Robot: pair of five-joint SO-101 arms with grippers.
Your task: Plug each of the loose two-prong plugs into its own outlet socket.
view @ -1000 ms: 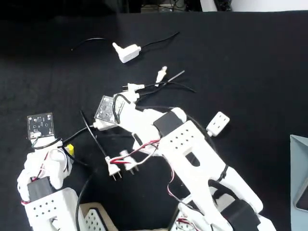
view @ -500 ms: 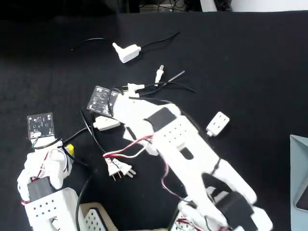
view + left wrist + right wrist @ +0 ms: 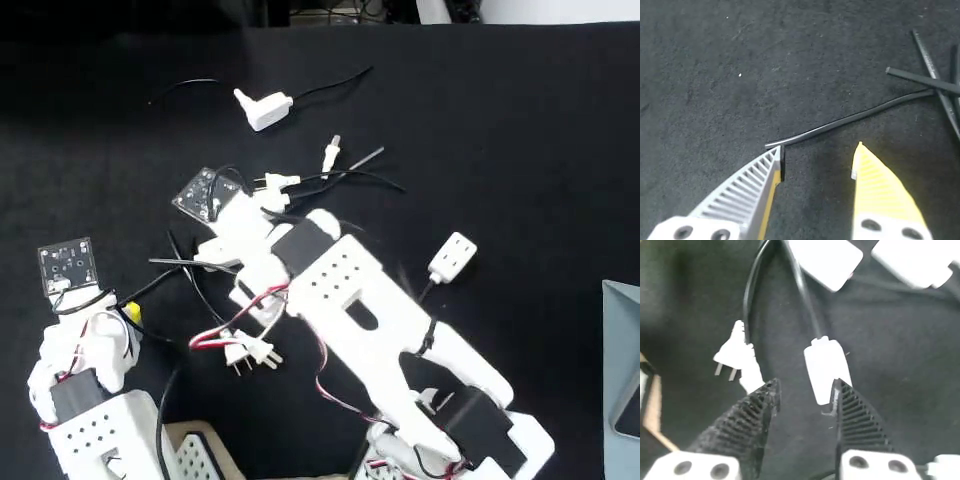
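Black cloth covers the table [image 3: 520,120]; nearest, the left gripper [image 3: 817,155] hangs with fingers [image 3: 747,190] spread, the cut end of a thin black cord [image 3: 850,117] just off its grey tip, and two white two-prong plugs [image 3: 250,352] lie side by side by the right arm [image 3: 360,300]. Farther on, the right gripper [image 3: 805,385] stands open, a white oblong cord-end block [image 3: 825,367] against one black finger [image 3: 855,415] amid crossing cords [image 3: 180,263], one white multi-hole outlet block [image 3: 453,257] well apart. Beyond lie a third pronged plug [image 3: 275,183], one small white connector [image 3: 332,155] and one angled white plug [image 3: 265,108].
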